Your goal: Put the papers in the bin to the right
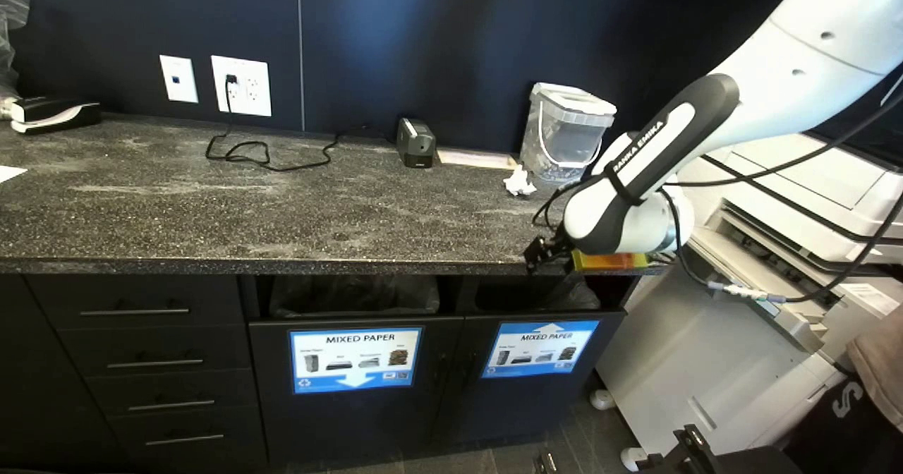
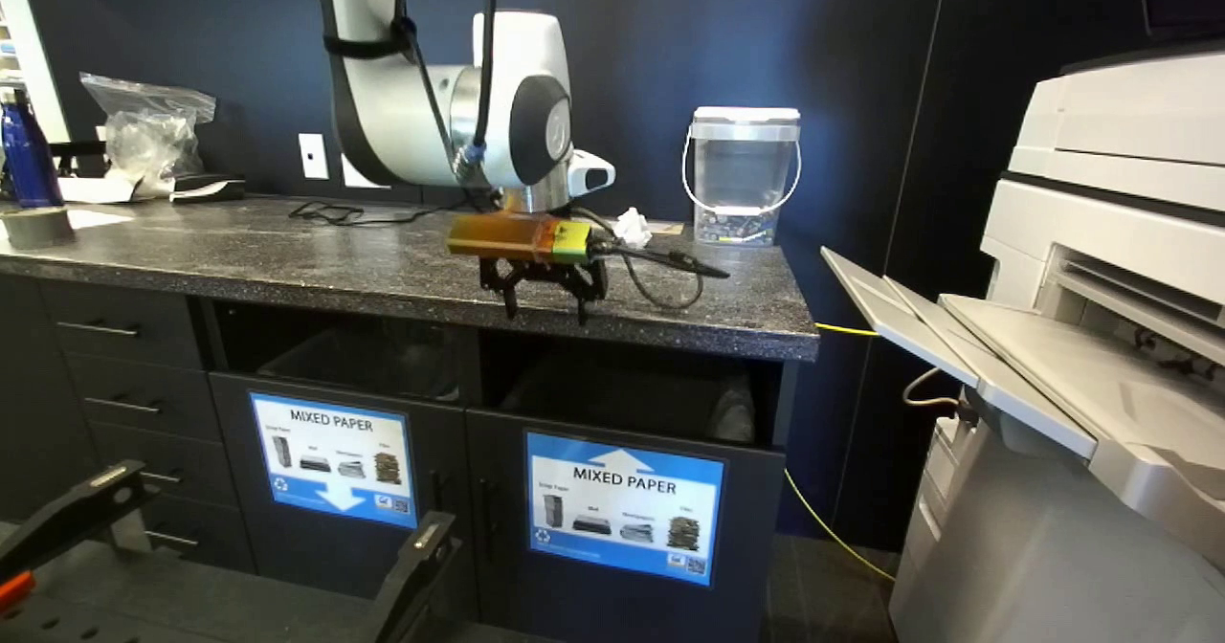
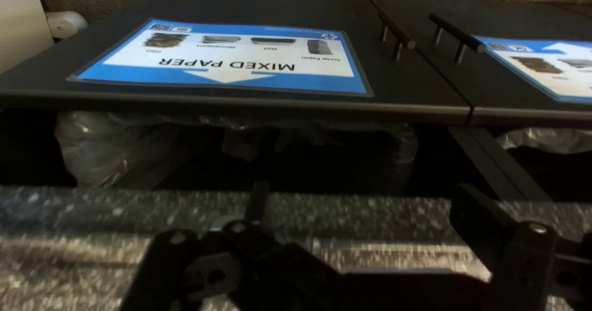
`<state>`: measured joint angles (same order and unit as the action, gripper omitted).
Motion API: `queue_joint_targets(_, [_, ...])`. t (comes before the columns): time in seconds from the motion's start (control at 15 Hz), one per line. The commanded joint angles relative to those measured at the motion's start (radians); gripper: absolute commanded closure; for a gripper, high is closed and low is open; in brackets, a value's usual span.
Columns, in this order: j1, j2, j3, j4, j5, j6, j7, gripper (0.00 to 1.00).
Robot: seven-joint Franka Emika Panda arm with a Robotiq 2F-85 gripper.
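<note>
Held the gripper (image 2: 546, 315) spread wide near the front edge of the counter (image 1: 317, 213), higher than the right bin (image 2: 627, 399), with nothing between the fingers (image 3: 258, 204). Could not gauge the reach out past the edge. Found one white wad (image 1: 520, 182) on the counter, set back toward the wall (image 1: 409, 51) and near the clear tub (image 2: 745, 174), well apart from the gripper. In the wrist view, saw pale bits (image 3: 240, 146) inside the bin, but could not tell paper from liner (image 3: 108, 149).

Judged the step in hand as the end of a release over the bin, or else a set-off for the wad; could not settle between the two. Called next, either way, for a lift clear of the edge and a swing over the counter to the wad. Needed a descent with the fingers on either side of the wad, clear of the tub, then a light squeeze, likely enough for something crumpled. Wanted after that a carry forward past the edge and a release well inside the bin, to keep the wad from catching on the counter or the door (image 2: 498, 566). Seemed nearly done, with only the one wad in sight.
</note>
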<state>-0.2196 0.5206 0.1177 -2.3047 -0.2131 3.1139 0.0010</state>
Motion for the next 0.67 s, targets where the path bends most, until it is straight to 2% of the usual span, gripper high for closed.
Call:
queue_joint_targets(0.0, [-0.013, -0.094, 0.028, 0.055, 0.092, -0.088, -0.074, 0.0])
queue_joint_targets(0.27, [0.017, -0.104, -0.007, 0.152, 0.135, -0.047, -0.092, 0.0])
queue_joint_targets(0.6, [0.059, -0.047, -0.056, 0.299, 0.135, -0.027, -0.081, 0.0])
